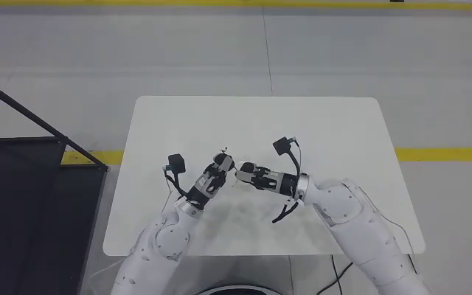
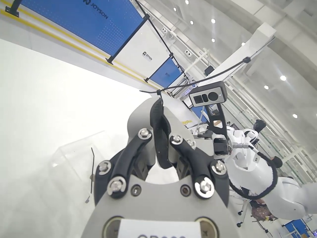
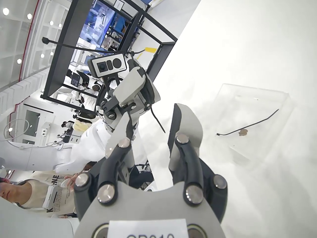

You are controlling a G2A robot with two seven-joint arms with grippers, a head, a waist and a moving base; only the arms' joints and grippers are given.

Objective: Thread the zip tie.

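Both arms bent inward above the table (image 1: 184, 125) centre, tips nearly meeting. Left gripper (image 2: 158, 104) clamped on zip tie (image 2: 227, 68); right gripper (image 3: 152, 121) partly open, facing the tie's tail

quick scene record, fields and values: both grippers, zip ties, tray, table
left gripper: fingers shut on zip tie, held up above the table
right gripper: fingers open, close to the left gripper, gripping nothing
clear tray: on the white table
spare zip tie: lying loose in the tray
small brown piece: in the tray beside the spare tie
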